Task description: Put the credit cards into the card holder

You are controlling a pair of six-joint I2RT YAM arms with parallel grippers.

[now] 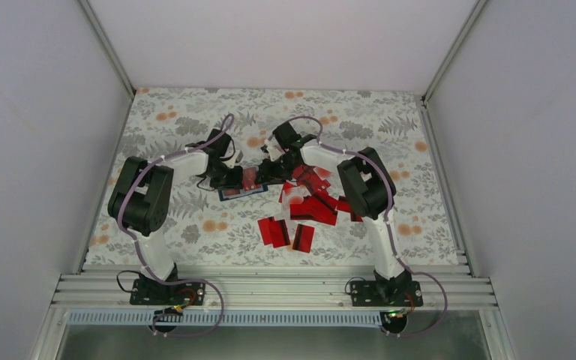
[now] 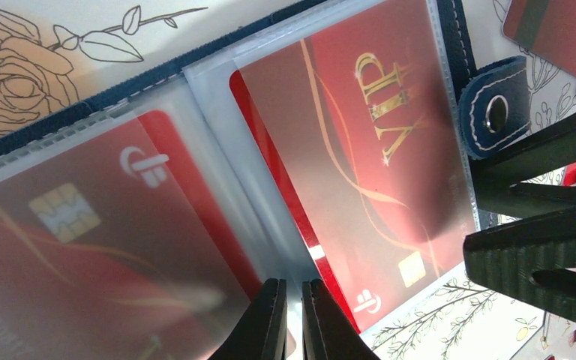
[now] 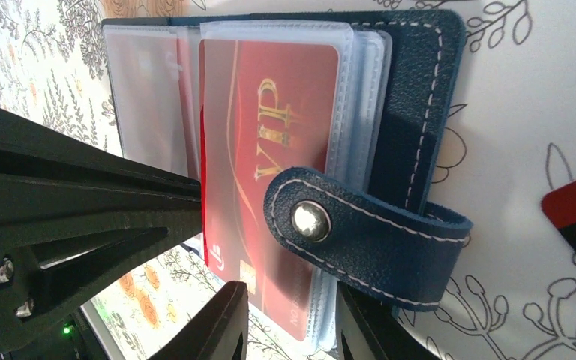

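Flower-print table (image 1: pixel 420 135) with cards.
A blue card holder (image 1: pixel 241 192) lies open mid-table, with loose red cards (image 1: pixel 311 210) scattered beside it.

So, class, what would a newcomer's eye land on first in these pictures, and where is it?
The red card with gold VIP lettering, tucked in a clear sleeve of the open navy card holder at mid-table. Next, the loose red cards scattered just right of it.

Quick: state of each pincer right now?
Left pincer: closed, pinching the card holder at its clear inner pages.
Right pincer: open, over the VIP card, gripping nothing.
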